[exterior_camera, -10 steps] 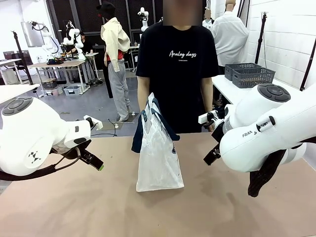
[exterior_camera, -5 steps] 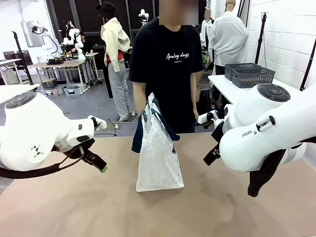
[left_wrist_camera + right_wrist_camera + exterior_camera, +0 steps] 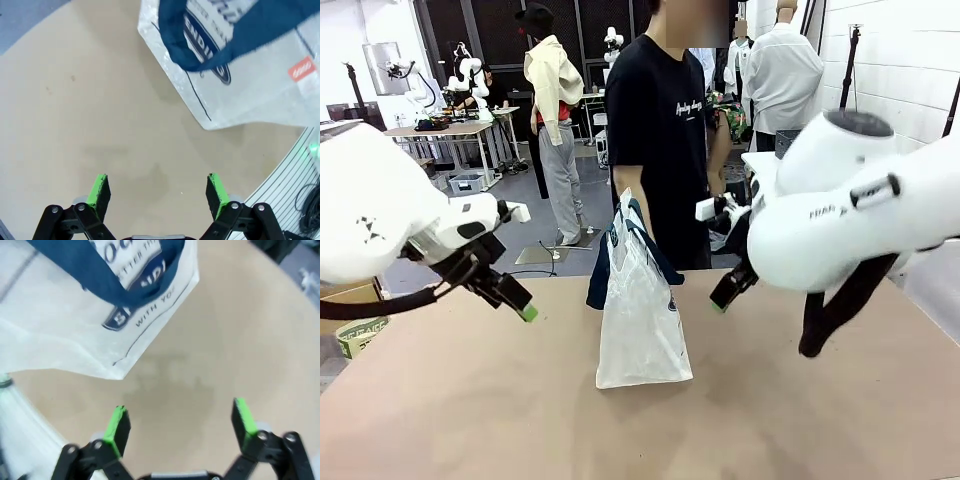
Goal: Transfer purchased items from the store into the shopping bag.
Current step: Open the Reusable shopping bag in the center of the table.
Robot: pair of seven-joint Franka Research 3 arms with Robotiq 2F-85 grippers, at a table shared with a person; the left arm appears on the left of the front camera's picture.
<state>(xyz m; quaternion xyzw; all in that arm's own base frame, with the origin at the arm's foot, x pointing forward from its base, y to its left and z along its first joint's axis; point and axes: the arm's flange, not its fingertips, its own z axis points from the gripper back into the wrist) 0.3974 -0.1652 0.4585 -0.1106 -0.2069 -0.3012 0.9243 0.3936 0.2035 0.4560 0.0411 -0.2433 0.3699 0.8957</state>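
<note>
Both empty: left gripper (image 3: 157, 187) and right gripper (image 3: 180, 420) have fingers spread wide, nothing between them. Shopping bag (image 3: 642, 320) stands upright on the table (image 3: 470, 420), ahead of each gripper and between the two, likely so either arm can reach it. Handles (image 3: 172, 37) droop over the mouth; it probably needs opening first.

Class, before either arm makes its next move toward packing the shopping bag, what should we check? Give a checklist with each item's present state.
1. Left gripper open and empty: ok.
2. Right gripper open and empty: ok.
3. Shopping bag standing upright on the table: ok.
4. Its mouth spread wide for loading: not yet.
5. Person's arm clear of the bag: cannot tell.
</note>
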